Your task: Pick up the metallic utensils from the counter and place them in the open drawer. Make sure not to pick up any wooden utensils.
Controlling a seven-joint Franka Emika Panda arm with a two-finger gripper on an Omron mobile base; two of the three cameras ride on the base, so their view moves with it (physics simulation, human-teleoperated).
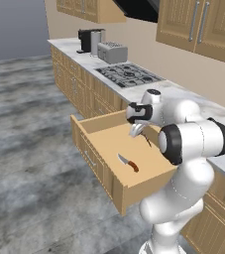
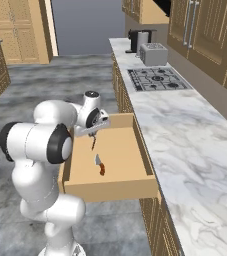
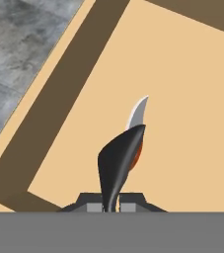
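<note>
Pincer (image 1: pixel 136 130) pinches the grey spoon (image 3: pixel 117 160) above the drawer (image 1: pixel 96 168), knife (image 1: pixel 128 162) inside.

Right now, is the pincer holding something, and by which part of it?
Yes: the pincer holds the small grey metal spoon-like utensil by its narrow handle end, over the open light-wood drawer.

Knife (image 1: pixel 128 162) lies in the open drawer (image 1: pixel 148 176), below the hand (image 1: pixel 136 130).

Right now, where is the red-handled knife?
The knife lies flat on the floor of the open drawer, toward its front, below the gripper that is shut on a grey spoon.
</note>
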